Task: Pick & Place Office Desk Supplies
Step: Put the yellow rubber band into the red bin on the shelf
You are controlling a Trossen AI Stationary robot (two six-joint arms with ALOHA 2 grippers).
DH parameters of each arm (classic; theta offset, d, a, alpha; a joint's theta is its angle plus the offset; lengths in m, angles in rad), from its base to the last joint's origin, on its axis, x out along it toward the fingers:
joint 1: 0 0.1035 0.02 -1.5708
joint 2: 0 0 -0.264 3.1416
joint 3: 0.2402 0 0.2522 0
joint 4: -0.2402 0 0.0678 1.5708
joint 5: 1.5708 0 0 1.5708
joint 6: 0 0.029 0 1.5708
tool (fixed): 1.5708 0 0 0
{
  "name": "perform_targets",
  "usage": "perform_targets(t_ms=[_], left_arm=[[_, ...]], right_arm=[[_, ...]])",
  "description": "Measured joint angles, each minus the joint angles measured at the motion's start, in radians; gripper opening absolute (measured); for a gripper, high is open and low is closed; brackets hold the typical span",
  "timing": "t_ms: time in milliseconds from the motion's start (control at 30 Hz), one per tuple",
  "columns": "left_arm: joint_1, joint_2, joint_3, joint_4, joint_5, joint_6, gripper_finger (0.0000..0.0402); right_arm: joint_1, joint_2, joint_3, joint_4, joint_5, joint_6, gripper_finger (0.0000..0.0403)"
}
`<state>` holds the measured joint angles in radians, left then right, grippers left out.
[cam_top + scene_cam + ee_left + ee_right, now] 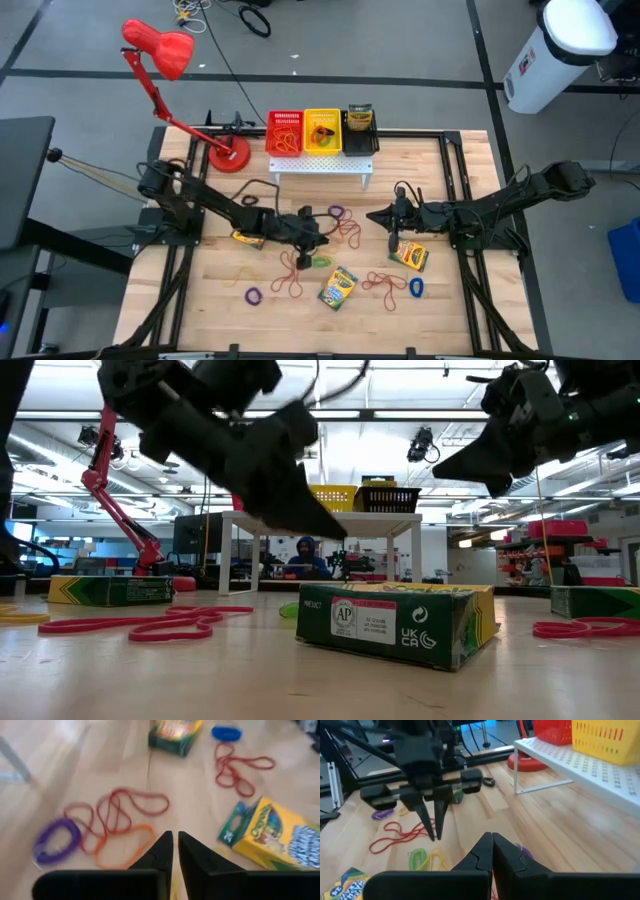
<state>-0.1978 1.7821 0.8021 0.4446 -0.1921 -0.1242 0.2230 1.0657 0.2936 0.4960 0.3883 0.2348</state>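
Rubber bands, red and orange (117,817), lie loose on the table just ahead of the left gripper (318,241), whose narrowly parted jaws hold nothing (right gripper (375,216) closed, empty, farther off).

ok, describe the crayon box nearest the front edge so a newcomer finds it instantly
Start at the white perforated rack at the back of the wooden table and come straight forward past both arms. The crayon box lies between two red rubber bands near the front edge, tilted. The other two loose boxes each lie beside an arm; this one does not.
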Motion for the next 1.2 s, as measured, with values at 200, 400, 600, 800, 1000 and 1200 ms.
perform_targets(t_ms=[200, 400, 600, 800, 1000, 1200], left_arm=[[-0.035, 0.040, 0.000, 0.000, 0.002, -0.059, 0.0063], [-0.071, 0.030, 0.002, 0.003, -0.013, -0.061, 0.0091], [-0.078, 0.030, 0.001, -0.035, -0.025, -0.103, 0.0130], [-0.079, 0.043, 0.001, -0.029, -0.016, -0.121, 0.0170], [-0.076, 0.096, 0.022, -0.051, -0.061, -0.103, 0.0179], [-0.054, 0.105, 0.051, -0.136, -0.110, -0.102, 0.0158]], right_arm=[[0.000, 0.000, -0.027, 0.010, 0.009, 0.002, 0.0005], [0.000, 0.000, -0.027, 0.031, 0.023, -0.003, 0.0005], [-0.001, 0.000, -0.027, 0.030, 0.023, -0.003, 0.0005], [0.000, 0.000, -0.027, 0.034, 0.023, -0.004, 0.0005], [0.000, 0.000, -0.027, 0.038, 0.023, -0.004, 0.0005], [-0.001, 0.000, -0.027, 0.047, 0.023, -0.004, 0.0005]])
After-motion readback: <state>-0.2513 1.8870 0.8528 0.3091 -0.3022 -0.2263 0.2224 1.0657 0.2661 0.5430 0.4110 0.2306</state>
